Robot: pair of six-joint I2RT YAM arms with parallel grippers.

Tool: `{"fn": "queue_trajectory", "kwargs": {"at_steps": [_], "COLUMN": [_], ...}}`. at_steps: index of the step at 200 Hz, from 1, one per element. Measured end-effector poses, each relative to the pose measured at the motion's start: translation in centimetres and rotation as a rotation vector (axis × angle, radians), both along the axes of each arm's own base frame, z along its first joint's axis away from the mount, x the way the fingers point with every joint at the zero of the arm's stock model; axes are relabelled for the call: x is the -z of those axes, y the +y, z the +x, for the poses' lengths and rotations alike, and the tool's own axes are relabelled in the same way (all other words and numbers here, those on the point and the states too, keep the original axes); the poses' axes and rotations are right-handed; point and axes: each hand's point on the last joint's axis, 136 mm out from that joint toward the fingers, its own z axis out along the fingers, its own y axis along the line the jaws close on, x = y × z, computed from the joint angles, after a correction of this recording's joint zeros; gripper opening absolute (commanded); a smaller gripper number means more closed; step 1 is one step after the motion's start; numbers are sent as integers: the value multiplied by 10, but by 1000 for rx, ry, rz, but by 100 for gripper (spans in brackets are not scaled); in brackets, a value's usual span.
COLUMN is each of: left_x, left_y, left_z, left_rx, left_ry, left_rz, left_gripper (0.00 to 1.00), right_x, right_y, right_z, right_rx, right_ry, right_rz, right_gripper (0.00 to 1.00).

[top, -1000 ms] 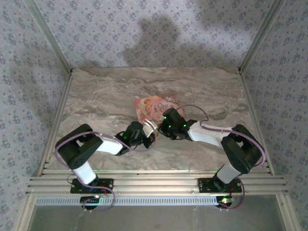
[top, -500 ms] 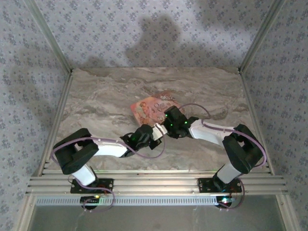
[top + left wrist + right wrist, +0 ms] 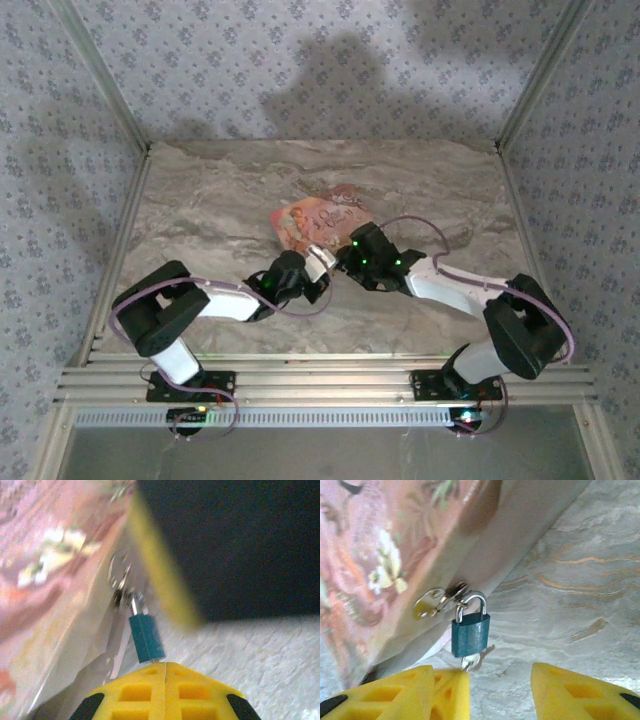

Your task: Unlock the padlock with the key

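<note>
Padlock [image 3: 470, 632] on hasp [image 3: 432, 602] of pink box [image 3: 380, 555]; left pincer [image 3: 165, 666] clenches key [image 3: 468, 663], right pincer [image 3: 487, 675] released.

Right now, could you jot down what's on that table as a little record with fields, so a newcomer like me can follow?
padlock: small, blue, hanging by its shackle from the hasp of the pink box
shackle state: both legs look seated in the body
key: a silvery bit pokes out under the padlock
left tool: shut, tips just below the padlock
right tool: open, holding nothing
table: marbled surface
</note>
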Motion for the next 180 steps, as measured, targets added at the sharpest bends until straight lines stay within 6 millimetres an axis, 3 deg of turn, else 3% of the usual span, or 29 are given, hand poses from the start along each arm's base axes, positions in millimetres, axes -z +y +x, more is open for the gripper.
{"fn": "queue_trajectory", "kwargs": {"at_steps": [17,66,180], "left_x": [6,6,6], "left_y": [10,12,11], "left_z": [4,5,3], "left_rx": [-26,-17,15], "left_ry": [35,99,165], "left_rz": [-16,-104,-184], "left_gripper": [0,0,0], "right_x": [-6,-5,36], "right_y": [2,7,22], "right_z": [2,8,17], "right_rx": [0,0,-21], "right_ry": [-30,-61,-20], "right_rz": [26,55,48], "right_gripper": [54,54,52]}}
